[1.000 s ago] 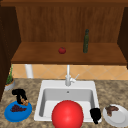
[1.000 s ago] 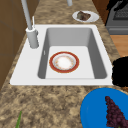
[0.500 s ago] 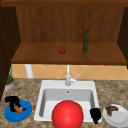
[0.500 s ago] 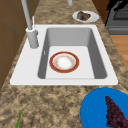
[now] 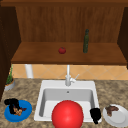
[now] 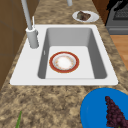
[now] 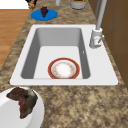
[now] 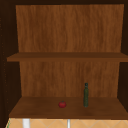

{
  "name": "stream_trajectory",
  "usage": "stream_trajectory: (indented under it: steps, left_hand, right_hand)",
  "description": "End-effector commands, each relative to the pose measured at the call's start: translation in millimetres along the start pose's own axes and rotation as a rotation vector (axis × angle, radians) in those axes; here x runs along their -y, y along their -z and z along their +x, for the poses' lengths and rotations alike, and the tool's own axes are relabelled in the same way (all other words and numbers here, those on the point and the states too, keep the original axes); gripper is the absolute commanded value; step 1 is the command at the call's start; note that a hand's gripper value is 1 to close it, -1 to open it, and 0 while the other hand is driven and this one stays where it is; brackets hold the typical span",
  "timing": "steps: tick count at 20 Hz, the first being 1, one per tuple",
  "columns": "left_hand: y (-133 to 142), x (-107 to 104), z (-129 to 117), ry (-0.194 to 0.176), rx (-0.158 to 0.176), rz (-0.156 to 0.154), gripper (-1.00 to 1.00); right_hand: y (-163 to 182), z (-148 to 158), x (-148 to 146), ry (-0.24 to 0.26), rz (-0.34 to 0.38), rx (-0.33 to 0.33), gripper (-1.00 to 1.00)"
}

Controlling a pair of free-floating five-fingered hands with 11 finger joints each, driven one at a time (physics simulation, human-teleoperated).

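Observation:
My left hand hovers at the front left edge of a blue plate that carries a dark bunch of grapes, its fingers loosely spread and holding nothing. In the right side view this hand sits just off the counter's front edge beside the blue plate. The right hand hangs idle and relaxed over the sink's front right corner, next to a white plate with a brown piece of food. A red-rimmed plate rests in the sink.
A tall faucet stands behind the basin. On the lower shelf are a red tomato and a green bottle. A potted plant and a white cylinder stand at the back left. A stove lies beyond the counter.
The left hand has drifted left and a little lower, toward the blue plate's front edge, and has left the left side view. The right hand has stayed put.

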Motion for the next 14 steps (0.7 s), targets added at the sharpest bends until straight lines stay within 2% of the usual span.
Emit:
stream_trajectory:
  steps: [1, 3, 6, 8, 9, 12, 14]
  left_hand:
    - [-16.0, 23.2, 14.0, 0.024, -0.013, 0.014, 1.00]
    - [-19.5, 34.0, 17.9, 0.024, -0.014, 0.016, 1.00]
    - [-25.6, 31.2, -4.9, 0.039, -0.014, 0.031, 1.00]
    - [-27.7, 27.1, -11.9, 0.047, -0.021, 0.020, 1.00]
    - [-23.3, 24.5, -14.1, 0.042, -0.027, 0.014, 1.00]
    - [-30.5, 25.5, -20.3, 0.024, -0.034, 0.020, 1.00]
    - [-42.2, 25.8, -27.3, 0.015, -0.024, 0.019, 1.00]
  right_hand:
    - [0.0, 0.0, 0.0, 0.000, 0.000, 0.000, 0.00]
    - [0.0, 0.0, 0.0, 0.000, 0.000, 0.000, 0.00]
    - [0.0, 0.0, 0.0, 0.000, 0.000, 0.000, 0.00]
    - [0.0, 0.0, 0.0, 0.000, 0.000, 0.000, 0.00]
    - [0.0, 0.0, 0.0, 0.000, 0.000, 0.000, 0.00]
    - [0.0, 0.0, 0.0, 0.000, 0.000, 0.000, 0.00]
    - [0.0, 0.0, 0.0, 0.000, 0.000, 0.000, 0.00]
